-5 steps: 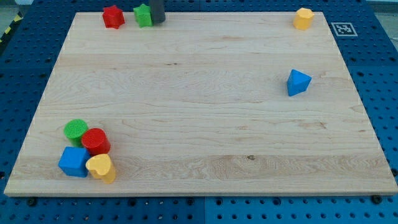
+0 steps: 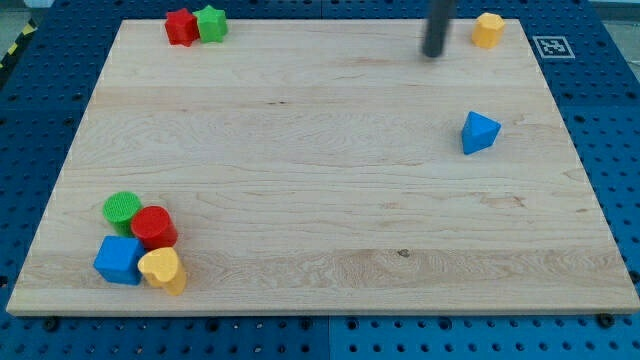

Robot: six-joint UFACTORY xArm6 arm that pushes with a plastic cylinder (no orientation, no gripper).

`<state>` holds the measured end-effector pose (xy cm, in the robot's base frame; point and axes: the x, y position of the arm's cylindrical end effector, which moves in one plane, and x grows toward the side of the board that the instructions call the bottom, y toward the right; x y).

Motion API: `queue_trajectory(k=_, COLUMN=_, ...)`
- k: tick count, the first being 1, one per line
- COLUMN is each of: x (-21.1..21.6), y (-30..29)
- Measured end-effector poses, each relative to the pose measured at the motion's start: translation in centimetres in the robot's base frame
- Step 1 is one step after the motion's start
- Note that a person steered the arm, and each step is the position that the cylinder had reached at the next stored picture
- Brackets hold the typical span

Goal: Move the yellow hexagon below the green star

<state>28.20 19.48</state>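
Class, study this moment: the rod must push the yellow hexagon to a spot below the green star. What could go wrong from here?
1. My tip stands left of the yellow hexagon, which sits by the board's top-right edge; a push from this side may slide it off.
2. The green star touches the red block; arriving too fast could knock both.
3. The long trip leftward may let the hexagon slip off my tip.

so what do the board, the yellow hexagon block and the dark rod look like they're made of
The pale board looks like bare wood: grain streaks and a small knot show. The yellow hexagon block looks like matte moulded plastic, evenly coloured, though painted wood is possible. The dark rod, my tip just left of it, is blurred; material unclear.
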Motion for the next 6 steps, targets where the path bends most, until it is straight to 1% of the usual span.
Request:
queue_trajectory(k=1, x=1.1, y=10.0)
queue_trajectory(k=2, x=0.5, y=15.1)
queue_trajectory(k=3, x=-3.9, y=14.2)
queue_trajectory(k=4, x=-6.6, y=13.4)
queue_trajectory(k=6, x=-6.6, y=10.9)
